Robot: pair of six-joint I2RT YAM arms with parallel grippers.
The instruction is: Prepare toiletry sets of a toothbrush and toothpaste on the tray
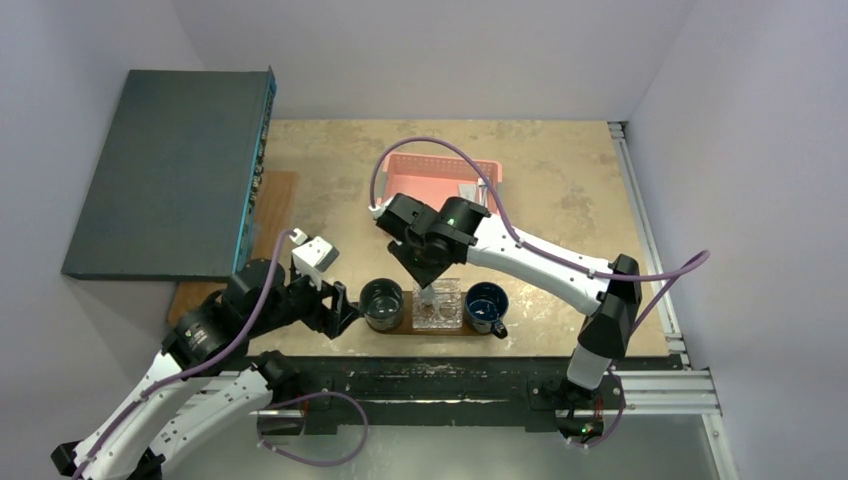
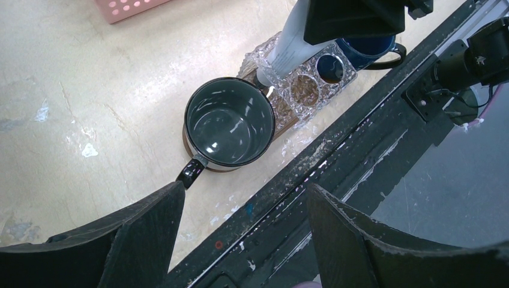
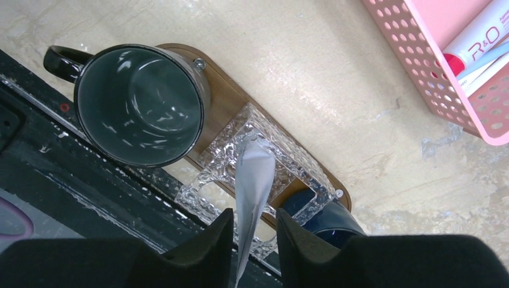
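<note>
top: right gripper [image 1: 428,291] hangs over the clear glass holder [image 1: 440,310] on the tray [image 1: 407,326], between grey mug [image 1: 381,303] and blue mug [image 1: 487,304]; pink basket [image 1: 425,172] well apart. left wrist: left gripper [image 2: 240,234] open, empty. toothpaste tube [image 2: 287,48] stands cap-down in the holder. right wrist: jaws apart around the tube, gap showing, looks unclamped. grey mug empty, no toothbrush on the tray. r&o tube [image 3: 480,39] and pale blue toothbrush [image 3: 489,58] lie in the basket. early stage.

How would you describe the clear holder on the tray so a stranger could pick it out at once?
Find the dark wooden tray at the near edge of the table. Two mugs stand on it, a grey-green mug and a dark blue mug, with the holder between them. It alone is see-through, bumpy glass with round openings.
</note>
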